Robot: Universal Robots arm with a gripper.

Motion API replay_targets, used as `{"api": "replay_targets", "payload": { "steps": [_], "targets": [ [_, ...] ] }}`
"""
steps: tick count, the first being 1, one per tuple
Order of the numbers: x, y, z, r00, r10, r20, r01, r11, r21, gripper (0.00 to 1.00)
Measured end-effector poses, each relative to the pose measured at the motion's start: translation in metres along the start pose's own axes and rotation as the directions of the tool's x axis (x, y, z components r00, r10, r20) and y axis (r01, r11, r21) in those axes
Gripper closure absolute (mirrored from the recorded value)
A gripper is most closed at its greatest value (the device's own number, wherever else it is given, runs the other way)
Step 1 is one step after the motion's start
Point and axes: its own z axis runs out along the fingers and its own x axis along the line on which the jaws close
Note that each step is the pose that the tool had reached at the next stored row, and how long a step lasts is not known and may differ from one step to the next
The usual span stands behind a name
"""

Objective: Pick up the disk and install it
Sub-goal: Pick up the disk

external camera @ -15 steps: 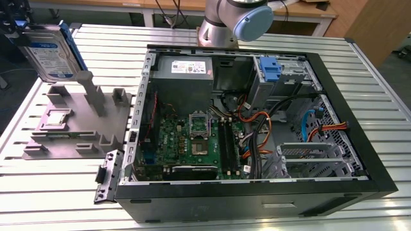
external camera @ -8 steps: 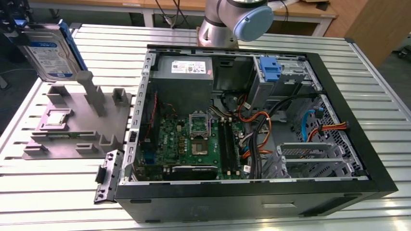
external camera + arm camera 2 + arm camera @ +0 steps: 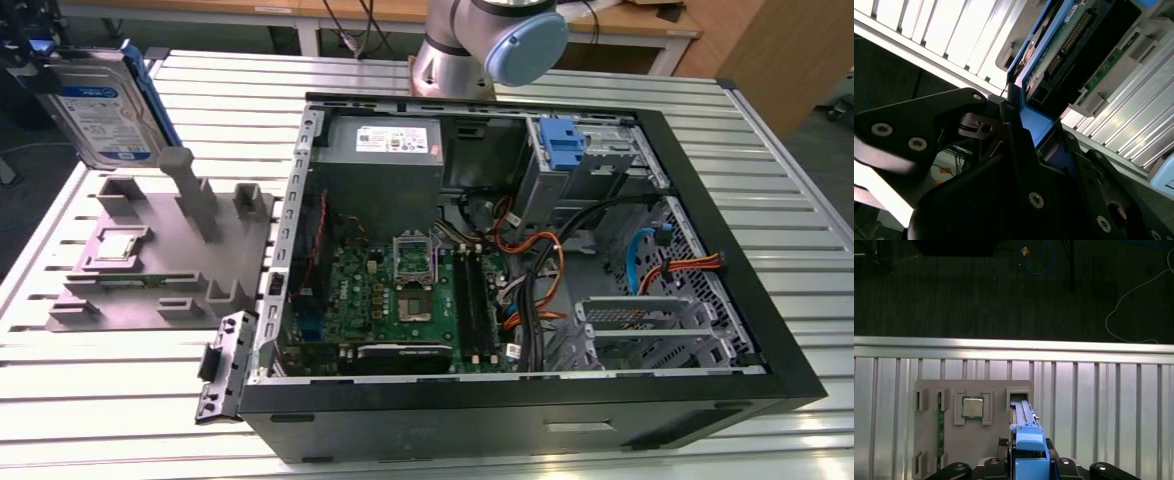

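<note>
The disk [image 3: 100, 105], a silver-grey drive with a white-and-blue label and blue side rails, hangs upright at the exterior view's far left, just above the grey fixture [image 3: 154, 250]. My gripper [image 3: 38, 48] is shut on its top end. In the first wrist view the disk's blue rail [image 3: 1029, 437] runs down from my gripper [image 3: 1029, 462] toward an empty slot [image 3: 1019, 395] in the fixture. In the second wrist view the disk's circuit-board side [image 3: 1074, 45] shows beyond the black fingers [image 3: 1019, 140].
The open computer case [image 3: 747, 330] lies on the slatted metal table [image 3: 120, 400], with a blue bracket [image 3: 563, 145] in its drive bay, a power-supply box [image 3: 387, 150] and loose cables [image 3: 547, 260]. The fixture also holds a processor chip [image 3: 973, 407] and a memory stick [image 3: 940, 430]. The arm's base [image 3: 487, 45] stands behind the case.
</note>
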Motion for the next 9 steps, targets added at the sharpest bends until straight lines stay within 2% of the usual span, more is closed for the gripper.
{"api": "replay_targets", "payload": {
  "steps": [9],
  "targets": [
    [-0.0001, 0.0, -0.0027, 1.0, 0.0, -0.003, 0.0, 1.0, 0.0001, 0.64]
  ]
}}
